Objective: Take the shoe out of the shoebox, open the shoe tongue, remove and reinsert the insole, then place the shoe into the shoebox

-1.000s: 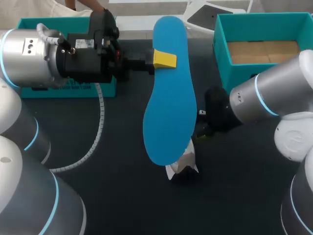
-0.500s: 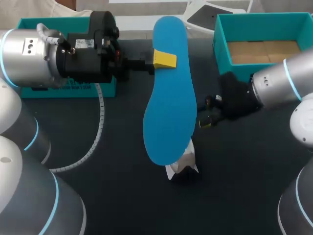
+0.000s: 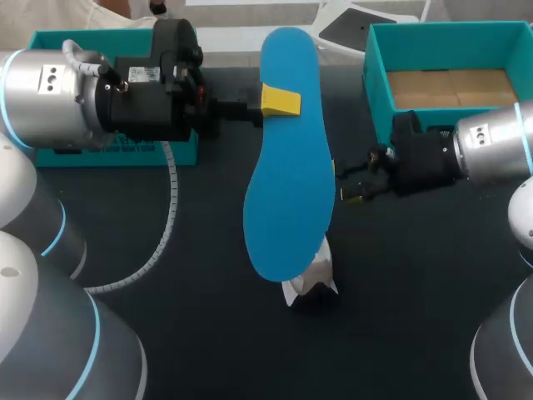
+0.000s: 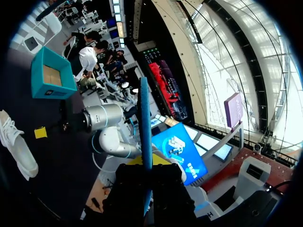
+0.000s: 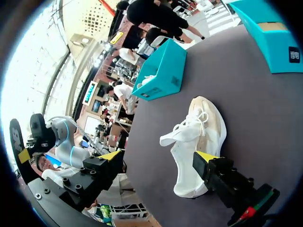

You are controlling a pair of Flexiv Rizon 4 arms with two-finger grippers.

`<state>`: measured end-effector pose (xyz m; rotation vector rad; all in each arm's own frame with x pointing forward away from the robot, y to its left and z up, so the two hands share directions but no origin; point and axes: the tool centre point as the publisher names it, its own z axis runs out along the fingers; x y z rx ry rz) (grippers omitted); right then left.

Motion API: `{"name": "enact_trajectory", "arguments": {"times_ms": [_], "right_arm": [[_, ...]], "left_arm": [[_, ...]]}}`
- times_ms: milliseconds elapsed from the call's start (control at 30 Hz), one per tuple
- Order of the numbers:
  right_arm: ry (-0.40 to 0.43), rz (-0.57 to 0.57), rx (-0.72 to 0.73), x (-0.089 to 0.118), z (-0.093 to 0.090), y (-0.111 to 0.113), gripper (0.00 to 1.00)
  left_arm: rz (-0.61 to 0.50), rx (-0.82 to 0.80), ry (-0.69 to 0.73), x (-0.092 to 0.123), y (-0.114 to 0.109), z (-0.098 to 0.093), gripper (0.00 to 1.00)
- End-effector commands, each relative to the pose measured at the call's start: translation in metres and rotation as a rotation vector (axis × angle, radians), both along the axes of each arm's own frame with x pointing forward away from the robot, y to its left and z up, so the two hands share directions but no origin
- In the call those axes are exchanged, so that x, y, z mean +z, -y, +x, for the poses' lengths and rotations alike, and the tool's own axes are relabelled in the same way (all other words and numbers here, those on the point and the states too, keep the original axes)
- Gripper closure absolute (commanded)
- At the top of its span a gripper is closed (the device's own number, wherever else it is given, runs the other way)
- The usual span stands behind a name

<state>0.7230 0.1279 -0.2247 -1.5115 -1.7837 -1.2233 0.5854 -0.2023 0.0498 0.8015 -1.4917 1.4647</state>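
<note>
Dark table (image 3: 208, 333) leaves the shoe (image 5: 196, 142) unbraced: the insole (image 3: 287, 175) pinched by left gripper (image 3: 279, 100) may shove it, right gripper (image 5: 158, 158) gaping wide.

- Table (image 3: 208, 333): carries everything listed below.
- Shoebox (image 3: 379, 92): far right corner of the table.
- Second box (image 3: 50, 40): far left corner, well apart from the shoebox.
- Insole (image 3: 287, 167): held above the table's middle, running from far to near.
- Left gripper (image 3: 275, 100): comes in from the left and clamps the insole's far part from both sides.
- Shoe (image 3: 310, 287): lies on the table under the insole's near end.
- Right gripper (image 3: 354, 179): just right of the insole, in front of the shoebox, fingers spread with nothing between them; the shoe lies ahead.
</note>
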Motion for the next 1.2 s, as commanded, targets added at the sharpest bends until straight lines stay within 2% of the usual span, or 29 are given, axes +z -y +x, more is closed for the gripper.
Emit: {"name": "enact_trajectory", "arguments": {"times_ms": [33, 167, 367, 700, 733, 933, 1100, 1200], "right_arm": [[-0.025, 0.065, 0.016, 0.014, 0.000, 0.007, 0.00], [-0.054, 0.055, 0.054, 0.028, 0.005, 0.007, 0.00], [-0.084, 0.118, 0.083, 0.044, 0.013, 0.008, 0.00], [-0.084, 0.118, 0.083, 0.044, 0.013, 0.008, 0.00], [-0.084, 0.118, 0.083, 0.044, 0.013, 0.008, 0.00], [-0.084, 0.118, 0.083, 0.044, 0.013, 0.008, 0.00], [-0.084, 0.118, 0.083, 0.044, 0.013, 0.008, 0.00], [-0.084, 0.118, 0.083, 0.044, 0.013, 0.008, 0.00]], "left_arm": [[0.001, -0.002, 0.000, -0.001, 0.002, 0.001, 1.00], [0.001, -0.002, 0.000, -0.001, 0.002, 0.001, 1.00], [0.001, -0.002, 0.000, -0.001, 0.002, 0.001, 1.00], [0.001, -0.002, 0.000, -0.001, 0.002, 0.001, 1.00], [0.008, -0.007, 0.034, -0.006, 0.002, 0.003, 1.00], [-0.020, -0.018, 0.493, -0.024, -0.004, 0.016, 1.00], [-0.058, -0.025, 1.015, -0.031, -0.013, 0.024, 1.00], [-0.051, -0.020, 1.176, -0.038, -0.017, 0.028, 1.00]]}}
